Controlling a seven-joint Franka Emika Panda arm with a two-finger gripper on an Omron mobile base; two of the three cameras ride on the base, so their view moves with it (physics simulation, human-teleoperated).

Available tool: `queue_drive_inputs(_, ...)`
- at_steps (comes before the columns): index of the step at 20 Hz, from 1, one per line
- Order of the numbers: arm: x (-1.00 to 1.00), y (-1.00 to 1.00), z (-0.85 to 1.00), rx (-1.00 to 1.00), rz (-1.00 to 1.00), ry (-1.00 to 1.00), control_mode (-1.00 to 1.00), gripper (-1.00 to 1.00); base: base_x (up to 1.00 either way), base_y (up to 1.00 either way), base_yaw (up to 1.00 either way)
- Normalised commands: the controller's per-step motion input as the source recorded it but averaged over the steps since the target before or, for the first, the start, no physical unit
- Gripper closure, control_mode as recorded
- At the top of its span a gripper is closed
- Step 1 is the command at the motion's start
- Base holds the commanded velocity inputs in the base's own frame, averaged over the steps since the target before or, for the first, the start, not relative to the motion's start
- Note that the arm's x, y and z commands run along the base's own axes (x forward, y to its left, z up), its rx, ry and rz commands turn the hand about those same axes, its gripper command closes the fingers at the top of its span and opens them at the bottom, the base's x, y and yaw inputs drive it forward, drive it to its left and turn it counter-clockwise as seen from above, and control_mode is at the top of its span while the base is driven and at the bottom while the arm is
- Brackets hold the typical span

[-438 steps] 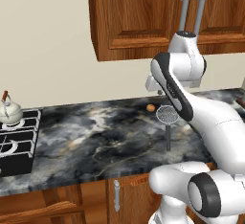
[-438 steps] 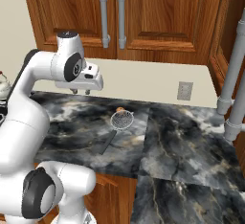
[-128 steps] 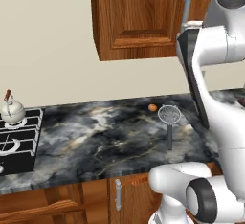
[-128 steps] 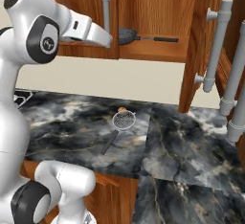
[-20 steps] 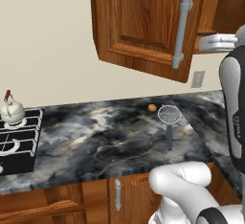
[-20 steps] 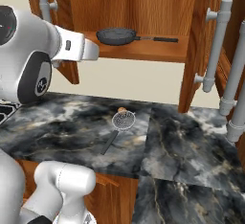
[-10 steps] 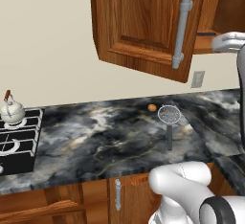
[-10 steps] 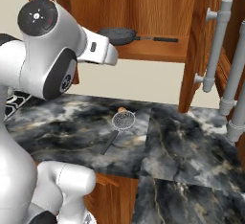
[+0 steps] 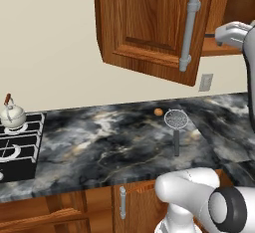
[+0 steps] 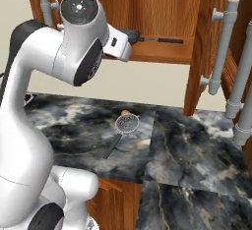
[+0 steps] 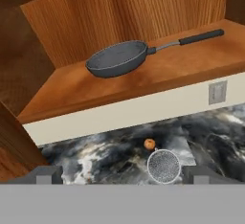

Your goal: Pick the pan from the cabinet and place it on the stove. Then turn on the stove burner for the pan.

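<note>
Sits on the bottom shelf of the open cabinet [image 11: 158, 77]: the dark frying pan [image 11: 117, 58], upright, thin handle stretched along the shelf toward the right of the hand view. Faces that pan from in front of the shelf, well apart from it: gripper [image 11: 122, 174], fingers [image 11: 48, 174] spread wide, nothing between them. Swung outward in the left base view: one panelled cabinet door [image 9: 149, 23] with its grey bar handle [image 9: 188, 32]. Lies on the dark marble counter [image 9: 114, 142] below: silver mesh strainer [image 9: 176, 119], a small orange ball [image 9: 158, 111] just beside its rim. Far left on that counter: black stove [image 9: 17, 145], white kettle [image 9: 12, 113] resting on its back grate.
</note>
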Motion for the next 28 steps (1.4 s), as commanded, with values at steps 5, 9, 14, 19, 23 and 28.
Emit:
queue_drive_inputs(5,0.53,0.00,-0.07,0.15,0.02,0.00,-1.00,-1.00,0.00,0.00,0.00)
queue_drive_inputs(9,0.46,-0.06,-0.05,0.13,0.04,0.00,-1.00,-1.00,0.00,0.00,0.00)
queue_drive_inputs(14,0.47,0.00,-0.04,0.11,0.02,0.00,-1.00,-1.00,0.00,0.00,0.00)
queue_drive_inputs(19,0.44,0.01,-0.03,0.09,0.02,0.00,-1.00,-1.00,0.00,0.00,0.00)
queue_drive_inputs(23,0.19,0.39,-0.03,0.01,0.03,0.01,-1.00,-1.00,0.00,0.00,0.00)
queue_drive_inputs(28,0.00,0.63,-0.01,0.00,0.04,0.05,-1.00,-1.00,0.00,0.00,0.00)
